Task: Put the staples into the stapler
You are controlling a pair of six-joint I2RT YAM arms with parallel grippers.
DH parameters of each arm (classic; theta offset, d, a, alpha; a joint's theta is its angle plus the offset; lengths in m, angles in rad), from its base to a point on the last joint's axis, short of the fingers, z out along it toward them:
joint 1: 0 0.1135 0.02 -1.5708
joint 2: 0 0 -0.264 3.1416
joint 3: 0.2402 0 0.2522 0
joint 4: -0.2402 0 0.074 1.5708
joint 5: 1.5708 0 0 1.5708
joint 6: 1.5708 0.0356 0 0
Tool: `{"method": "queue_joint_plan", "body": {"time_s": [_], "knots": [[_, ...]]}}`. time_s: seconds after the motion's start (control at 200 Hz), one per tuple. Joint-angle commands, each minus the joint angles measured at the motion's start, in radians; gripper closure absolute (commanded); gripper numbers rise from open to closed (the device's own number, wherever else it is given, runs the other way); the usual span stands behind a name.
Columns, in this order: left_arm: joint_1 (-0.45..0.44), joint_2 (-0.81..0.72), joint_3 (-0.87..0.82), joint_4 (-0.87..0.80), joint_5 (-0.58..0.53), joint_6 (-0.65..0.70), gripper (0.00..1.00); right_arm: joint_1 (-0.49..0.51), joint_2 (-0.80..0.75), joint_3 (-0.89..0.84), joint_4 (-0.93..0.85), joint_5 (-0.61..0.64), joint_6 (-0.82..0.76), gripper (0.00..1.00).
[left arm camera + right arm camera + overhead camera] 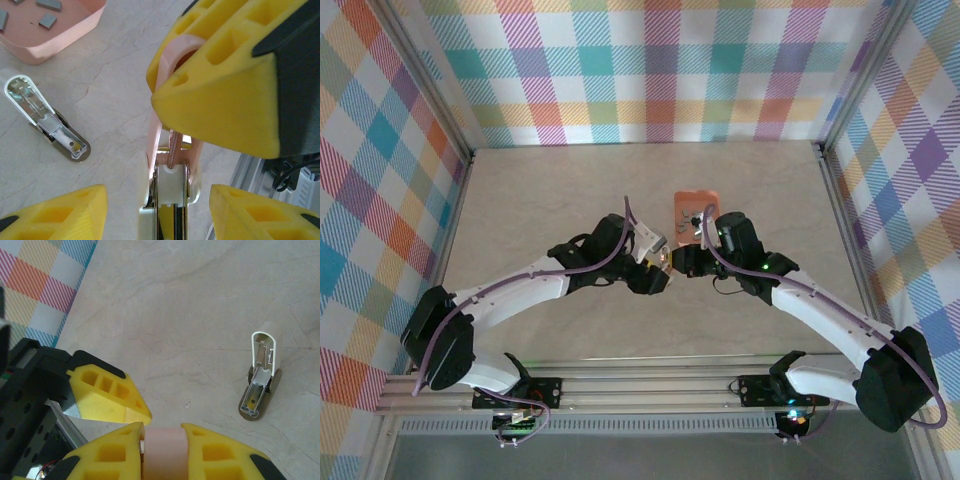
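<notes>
right gripper (162,435) clamped on pink stapler (156,125) lid, holding it hinged open | left gripper (157,195) apart, astride its body to brace | grey stapler (47,120) lies open for loading

Staples (48,20) in tray (62,42), tray on desk (115,75), stapler (47,120) lying on desk near tray, second stapler (171,192) held above desk before tray.

The grey stapler (47,120) lies open near the tray (60,47) of staples (48,20); the parted left claw (158,200) straddles a pink-and-white stapler (172,182).
</notes>
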Motion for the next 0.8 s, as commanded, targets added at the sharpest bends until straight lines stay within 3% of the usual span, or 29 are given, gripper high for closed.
{"method": "queue_joint_plan", "body": {"time_s": [0.0, 0.31, 0.64, 0.69, 0.795], "knots": [[-0.022, 0.012, 0.039, 0.021, -0.036, -0.008, 0.45, 0.006, 0.006, 0.038, 0.035, -0.034, 0.015, 0.82], [-0.036, 0.046, 0.060, 0.054, -0.047, -0.003, 0.52, 0.006, 0.010, 0.040, 0.042, -0.052, 0.020, 0.82], [-0.039, 0.048, 0.070, 0.036, -0.085, -0.017, 0.75, 0.006, -0.004, 0.032, 0.037, -0.033, 0.014, 0.81], [-0.039, 0.035, 0.055, 0.042, -0.111, -0.032, 0.79, 0.006, -0.011, 0.028, 0.029, -0.001, 0.015, 0.74], [-0.039, 0.003, 0.010, 0.063, -0.209, -0.101, 0.87, 0.005, -0.037, 0.017, -0.001, 0.093, 0.030, 0.44]]}}
